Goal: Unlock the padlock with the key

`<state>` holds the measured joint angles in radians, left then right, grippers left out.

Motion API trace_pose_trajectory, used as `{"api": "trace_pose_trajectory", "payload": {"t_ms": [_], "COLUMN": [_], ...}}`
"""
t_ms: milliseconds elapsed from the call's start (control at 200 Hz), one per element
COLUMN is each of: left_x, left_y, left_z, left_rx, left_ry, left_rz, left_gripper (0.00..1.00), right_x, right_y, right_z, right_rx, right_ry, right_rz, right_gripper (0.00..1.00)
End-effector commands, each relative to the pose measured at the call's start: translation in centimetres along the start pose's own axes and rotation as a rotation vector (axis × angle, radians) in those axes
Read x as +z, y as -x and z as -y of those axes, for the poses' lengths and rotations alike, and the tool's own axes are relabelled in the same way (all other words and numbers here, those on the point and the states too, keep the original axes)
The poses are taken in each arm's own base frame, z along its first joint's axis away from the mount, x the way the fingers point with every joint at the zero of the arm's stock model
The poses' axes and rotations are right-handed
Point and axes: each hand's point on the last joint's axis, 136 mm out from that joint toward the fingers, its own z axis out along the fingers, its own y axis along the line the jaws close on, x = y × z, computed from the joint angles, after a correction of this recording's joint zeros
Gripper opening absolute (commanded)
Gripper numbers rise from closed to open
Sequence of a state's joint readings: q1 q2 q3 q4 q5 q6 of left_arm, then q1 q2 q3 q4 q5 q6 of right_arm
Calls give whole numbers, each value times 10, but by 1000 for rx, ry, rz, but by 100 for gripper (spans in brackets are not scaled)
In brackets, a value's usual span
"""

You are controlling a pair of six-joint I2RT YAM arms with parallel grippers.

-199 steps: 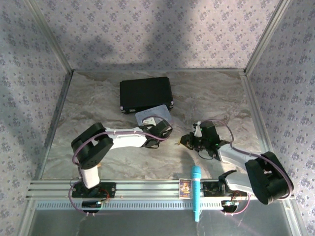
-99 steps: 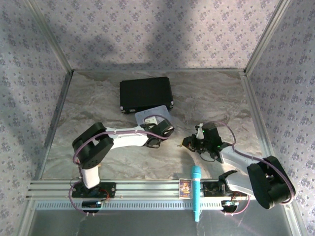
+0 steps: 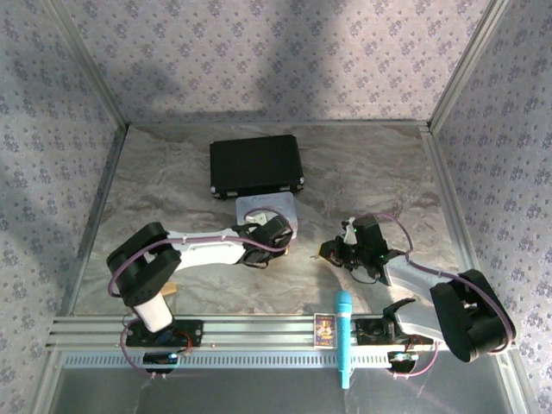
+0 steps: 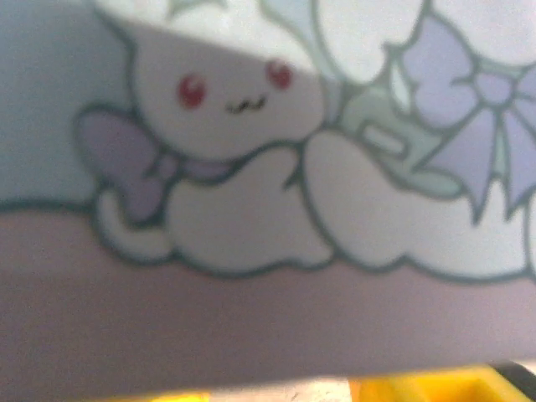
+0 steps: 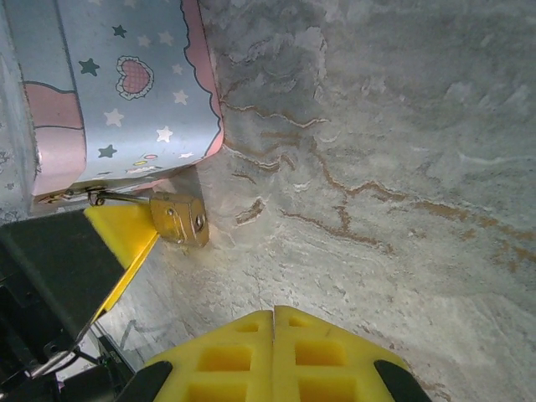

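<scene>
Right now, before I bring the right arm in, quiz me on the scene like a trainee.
1. True or false: the right gripper is shut.
2. The padlock is: A on the pastel tin lid; B hanging at the tin's edge; C between the right gripper's fingers.
3. Fill in: from above, the ___ case lies just behind the tin.
Key: 1 true; 2 B; 3 black.

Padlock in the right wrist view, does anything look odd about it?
The padlock lies tipped sideways beside the pastel tin's corner, hooked to the tin's latch. Nothing looks damaged.
</scene>
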<state>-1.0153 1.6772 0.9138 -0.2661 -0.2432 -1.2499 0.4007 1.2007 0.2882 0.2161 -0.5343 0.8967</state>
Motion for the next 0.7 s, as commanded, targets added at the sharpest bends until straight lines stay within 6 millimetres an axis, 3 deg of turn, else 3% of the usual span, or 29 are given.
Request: {"api": "trace_pose_trajectory", "payload": {"t_ms": [0, 205, 330, 535, 695], "left_x": [-11, -26, -34, -18, -7], "left_y": [-6, 0, 8, 3, 1], "left_z": [-6, 0, 3, 14, 16], "left_rx": [0, -41, -51, -115, -92], "left_ry": [-27, -111, -159, -289, -262], "left_rz": [-23, 22, 88, 96, 101], "left_gripper": [40, 38, 50, 61, 64], "right_x": [1, 3, 4, 6, 7], "right_y": [-2, -1, -2, -3, -5], "right_z": [2, -3, -5, -4, -4], "right_rx": [-6, -16, -19, -18, -22], "right_ry": [0, 13, 14, 9, 5], "right_rz": [-3, -4, -8, -16, -16], "right_gripper": [0, 0, 0, 0, 0]}}
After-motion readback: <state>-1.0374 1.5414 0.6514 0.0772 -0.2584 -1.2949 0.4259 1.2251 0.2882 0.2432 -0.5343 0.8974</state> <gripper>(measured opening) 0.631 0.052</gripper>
